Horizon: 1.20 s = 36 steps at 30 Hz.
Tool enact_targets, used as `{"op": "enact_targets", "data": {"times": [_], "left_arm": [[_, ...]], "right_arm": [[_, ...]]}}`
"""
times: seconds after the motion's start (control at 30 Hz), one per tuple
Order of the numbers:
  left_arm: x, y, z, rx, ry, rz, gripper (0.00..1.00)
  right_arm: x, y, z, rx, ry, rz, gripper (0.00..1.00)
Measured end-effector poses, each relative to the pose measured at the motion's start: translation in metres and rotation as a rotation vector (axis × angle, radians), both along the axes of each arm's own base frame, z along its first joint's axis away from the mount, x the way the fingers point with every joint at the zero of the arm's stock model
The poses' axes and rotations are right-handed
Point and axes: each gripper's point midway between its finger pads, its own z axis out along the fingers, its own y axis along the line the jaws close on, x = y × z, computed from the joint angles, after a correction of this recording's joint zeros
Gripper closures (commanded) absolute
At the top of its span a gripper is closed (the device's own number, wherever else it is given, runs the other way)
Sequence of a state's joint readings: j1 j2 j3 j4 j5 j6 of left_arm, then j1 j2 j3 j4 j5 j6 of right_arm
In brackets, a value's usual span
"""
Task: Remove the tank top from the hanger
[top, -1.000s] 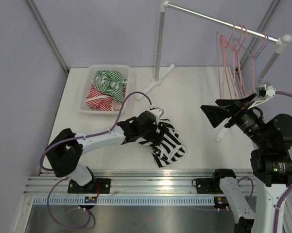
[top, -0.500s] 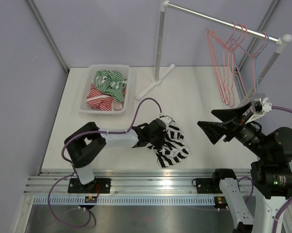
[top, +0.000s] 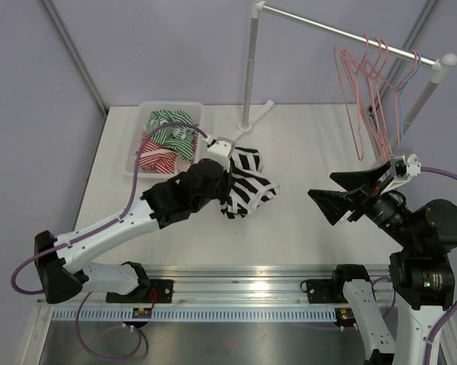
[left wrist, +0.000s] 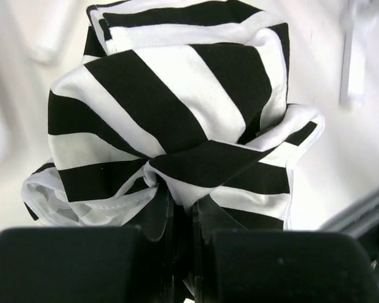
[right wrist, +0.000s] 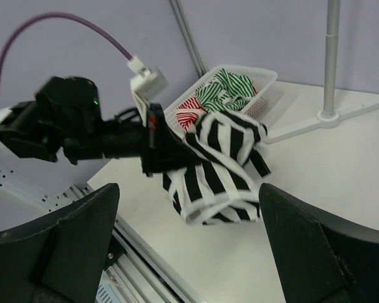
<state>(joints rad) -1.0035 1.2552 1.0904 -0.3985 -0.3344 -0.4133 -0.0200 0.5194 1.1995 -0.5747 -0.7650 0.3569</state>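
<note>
Left fingers [left wrist: 154, 219] pinch a bunched fold of the soft black-and-white striped tank top [left wrist: 176, 107]; right fingers [right wrist: 69, 237] gape wide.

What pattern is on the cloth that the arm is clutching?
Bold black and white stripes on the tank top; the left wrist view shows it best.

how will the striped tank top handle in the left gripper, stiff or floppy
Probably floppy: the tank top bunches and folds where the left gripper pinches it. Likely light, since a pinch on one fold seems to hold the whole bundle. Loose edges hang down, so they may drag or snag.
</note>
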Motion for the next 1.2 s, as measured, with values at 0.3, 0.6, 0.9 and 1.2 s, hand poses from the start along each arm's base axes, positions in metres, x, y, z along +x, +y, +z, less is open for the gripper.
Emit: {"op": "enact_targets", "data": {"times": [0.3, 0.6, 0.9, 1.2], "left_arm": [[0.068, 0.088, 0.141, -0.046, -0.174, 0.31, 1.0], [0.163, 0.185, 0.18, -0.042, -0.148, 0.58, 1.0], [0.286, 0.225, 0.063, -0.047, 0.141, 0.594, 1.0], [0.316, 0.24, -0.125, 0.04, 0.5, 0.668, 1.0]], "right_arm": [[0.002, -0.002, 0.003, 0.016, -0.016, -0.021, 0.0], [-0.005, -0.001, 0.008, 0.034, -0.039, -0.017, 0.0], [-0.01, 0.001, 0.002, 0.065, -0.021, 0.0, 0.01], [-0.018, 0.005, -0.004, 0.07, -0.014, 0.026, 0.0]]}}
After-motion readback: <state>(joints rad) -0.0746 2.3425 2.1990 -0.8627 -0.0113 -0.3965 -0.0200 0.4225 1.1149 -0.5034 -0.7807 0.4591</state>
